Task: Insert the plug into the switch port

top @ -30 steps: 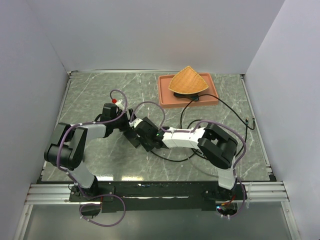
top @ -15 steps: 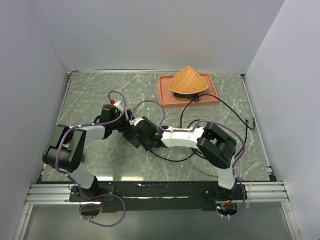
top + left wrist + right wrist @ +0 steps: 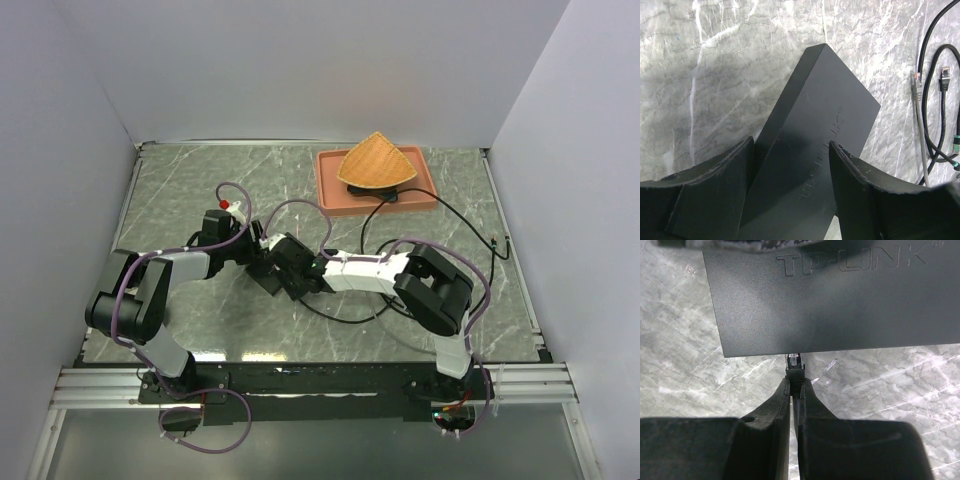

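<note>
Black-booted plug (image 3: 794,363), clear tip, pinched at the very tips of the right gripper (image 3: 794,389). Fingers clenched on it, almost no gap between them. Tip meets the near long edge of the matte-black switch box (image 3: 840,300), close to one corner. Gripping the boot from behind leaves the nose free to enter. The switch port itself is hidden under that edge, so I cannot tell if the plug is seated; my guess is it is only at the mouth.

Left gripper (image 3: 790,150) straddles the box's narrow end, fingers closing on both sides, probably to brace it against the push.

Right wrist view alone shows plug against edge. Left wrist view alone shows two loose connectors, grey (image 3: 916,82) and black (image 3: 943,75), lying on the marble table (image 3: 180,190) beside the box. Top view gives only the layout: both arms meet mid-table, with a terracotta tray (image 3: 330,195) well apart at the far side.
</note>
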